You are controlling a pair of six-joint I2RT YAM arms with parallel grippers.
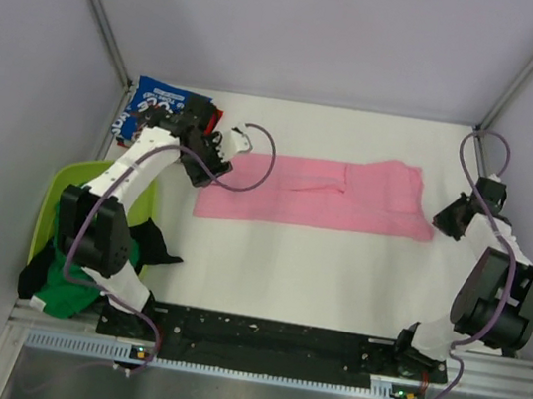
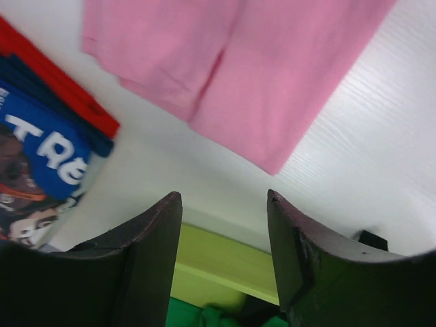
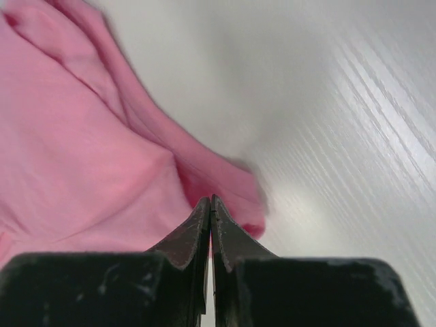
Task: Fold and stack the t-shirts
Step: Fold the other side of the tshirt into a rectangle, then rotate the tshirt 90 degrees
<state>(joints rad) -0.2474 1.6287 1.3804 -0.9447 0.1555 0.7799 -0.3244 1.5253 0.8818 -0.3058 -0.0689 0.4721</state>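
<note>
The pink t-shirt (image 1: 317,195) lies flat, folded into a long strip across the middle of the table; it also shows in the left wrist view (image 2: 272,82) and the right wrist view (image 3: 82,150). My left gripper (image 1: 200,172) is open and empty just off the strip's left end (image 2: 223,197). My right gripper (image 1: 447,220) is shut, its tips (image 3: 210,199) at the strip's right corner; no cloth shows between the jaws. The blue printed t-shirt (image 1: 155,103) lies folded at the back left on a red one (image 2: 68,88).
A lime-green tub (image 1: 67,192) stands at the left edge with a green t-shirt (image 1: 69,280) and a black one (image 1: 155,243) spilling from it. Grey walls close off the left, back and right sides. The arm bases sit on a black rail (image 1: 266,335) at the near edge.
</note>
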